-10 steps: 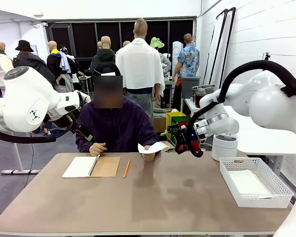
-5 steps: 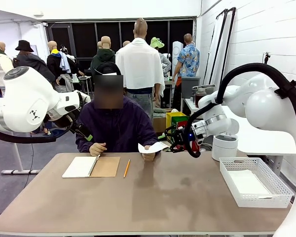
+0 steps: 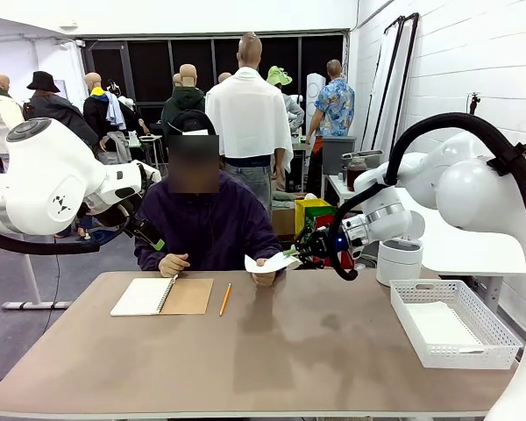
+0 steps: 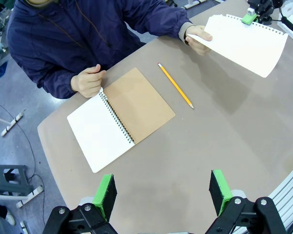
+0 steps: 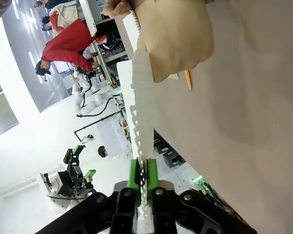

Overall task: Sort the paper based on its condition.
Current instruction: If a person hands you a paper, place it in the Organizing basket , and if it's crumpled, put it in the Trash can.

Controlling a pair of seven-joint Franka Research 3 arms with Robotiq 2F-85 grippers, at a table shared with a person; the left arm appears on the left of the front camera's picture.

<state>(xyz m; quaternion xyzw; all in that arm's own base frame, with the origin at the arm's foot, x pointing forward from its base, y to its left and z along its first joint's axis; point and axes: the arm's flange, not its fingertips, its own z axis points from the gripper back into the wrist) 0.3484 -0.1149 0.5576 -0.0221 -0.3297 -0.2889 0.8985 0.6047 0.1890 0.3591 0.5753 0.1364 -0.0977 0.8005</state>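
Note:
A person's hand (image 4: 198, 39) holds a white sheet of paper (image 4: 249, 44) with a ragged spiral-hole edge above the far side of the table. My right gripper (image 5: 143, 178) is shut on that ragged edge, its green pads pinching the paper (image 5: 139, 97). From the front, the right gripper (image 3: 300, 254) meets the paper (image 3: 270, 261) at the sheet's right end. High over the near left of the table, my left gripper (image 4: 162, 195) is open with nothing between its fingers.
An open spiral notebook (image 3: 162, 296) with a brown cover lies at the far left, under the person's other hand. A yellow pencil (image 3: 225, 299) lies beside it. A white mesh basket (image 3: 500, 338) with a white sheet inside stands at the right, and a white round bin (image 3: 399, 261) behind it.
My right gripper has moved left onto the paper's edge and gone from open to shut on it. The left arm, the person's hands and the notebook have not moved.

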